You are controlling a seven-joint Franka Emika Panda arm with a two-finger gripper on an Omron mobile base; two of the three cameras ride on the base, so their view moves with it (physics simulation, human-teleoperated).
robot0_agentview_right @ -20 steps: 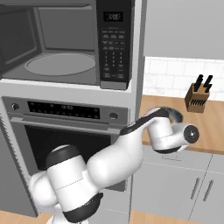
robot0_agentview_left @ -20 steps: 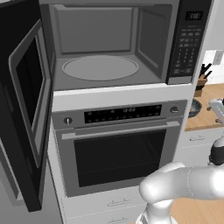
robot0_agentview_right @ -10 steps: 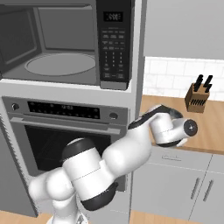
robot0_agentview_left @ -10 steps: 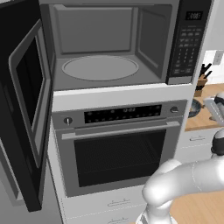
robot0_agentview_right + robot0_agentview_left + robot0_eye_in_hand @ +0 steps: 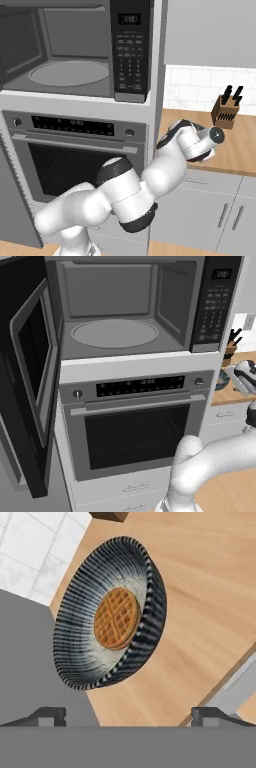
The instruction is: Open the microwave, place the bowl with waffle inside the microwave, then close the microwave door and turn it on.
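The microwave [image 5: 125,306] stands open, its grey cavity and round turntable [image 5: 114,333] bare. The microwave door [image 5: 30,366] is swung out to the left, its inner face toward the cavity. The dark streaked bowl [image 5: 110,642] with a round waffle [image 5: 116,618] in it sits on the wood counter, next to the grey cabinet side; a sliver of the bowl [image 5: 221,380] peeks out at the right. My gripper [image 5: 130,717] hovers just short of it, open, fingertips [image 5: 50,714] wide apart with nothing between them. The gripper [image 5: 241,376] hangs over the counter.
A steel-fronted oven [image 5: 135,426] with a horizontal handle sits under the microwave. The keypad [image 5: 130,50] is on the microwave's right. A knife block [image 5: 227,107] stands at the back of the wood counter [image 5: 235,150], before white tiles. Drawers lie below.
The arm has reached a little farther right over the counter, bringing the hand nearer the bowl. The microwave and its door have not moved.
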